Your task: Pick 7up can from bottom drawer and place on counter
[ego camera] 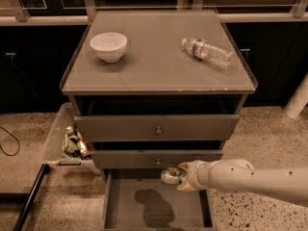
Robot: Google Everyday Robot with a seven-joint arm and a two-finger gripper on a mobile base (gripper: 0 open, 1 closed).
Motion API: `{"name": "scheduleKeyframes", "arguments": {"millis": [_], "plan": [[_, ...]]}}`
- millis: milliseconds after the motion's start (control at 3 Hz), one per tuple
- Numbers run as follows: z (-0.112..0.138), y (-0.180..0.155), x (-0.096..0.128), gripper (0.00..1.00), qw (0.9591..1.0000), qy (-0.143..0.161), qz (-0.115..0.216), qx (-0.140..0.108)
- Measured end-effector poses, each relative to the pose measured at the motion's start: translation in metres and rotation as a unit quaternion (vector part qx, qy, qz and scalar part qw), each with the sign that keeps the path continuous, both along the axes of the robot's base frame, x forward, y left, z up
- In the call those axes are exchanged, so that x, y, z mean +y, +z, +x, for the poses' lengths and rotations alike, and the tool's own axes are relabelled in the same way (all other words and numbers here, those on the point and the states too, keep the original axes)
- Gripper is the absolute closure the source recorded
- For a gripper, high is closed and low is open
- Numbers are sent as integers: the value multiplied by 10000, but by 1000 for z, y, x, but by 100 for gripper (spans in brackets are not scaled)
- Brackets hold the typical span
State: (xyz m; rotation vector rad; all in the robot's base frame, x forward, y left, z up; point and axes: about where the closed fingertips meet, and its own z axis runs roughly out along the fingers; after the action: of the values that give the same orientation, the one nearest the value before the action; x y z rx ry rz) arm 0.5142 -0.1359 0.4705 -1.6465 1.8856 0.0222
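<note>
One arm [250,179] from right; gripper [180,175] grips 7up can [169,176] above bottom drawer [188,212].

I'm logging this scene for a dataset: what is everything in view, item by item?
7up can: one, silvery and green, held above the bottom drawer.
bottom drawer: one, grey-brown, pulled open, lowest of three.
counter: one, grey-brown, top of the cabinet.
bowl: one, white, counter's rear left.
water bottle: one, clear plastic, lying on the counter's rear right.
knobbed drawers: two, grey-brown, above the bottom drawer.
side tray: one, pale, left of the cabinet, holding small items.
cable: one, black, floor at far left.
gripper: one, pale, shut on the can.
arm: one, pale, reaching in from the right.
</note>
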Motion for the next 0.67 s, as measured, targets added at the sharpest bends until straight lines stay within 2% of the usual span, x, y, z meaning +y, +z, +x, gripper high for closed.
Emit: {"name": "scheduleKeyframes", "arguments": {"millis": [333, 667], "plan": [[-11, 49, -5, 100, 9998, -22, 95, -160], [-6, 87, -2, 100, 9981, -17, 579, -206]]}}
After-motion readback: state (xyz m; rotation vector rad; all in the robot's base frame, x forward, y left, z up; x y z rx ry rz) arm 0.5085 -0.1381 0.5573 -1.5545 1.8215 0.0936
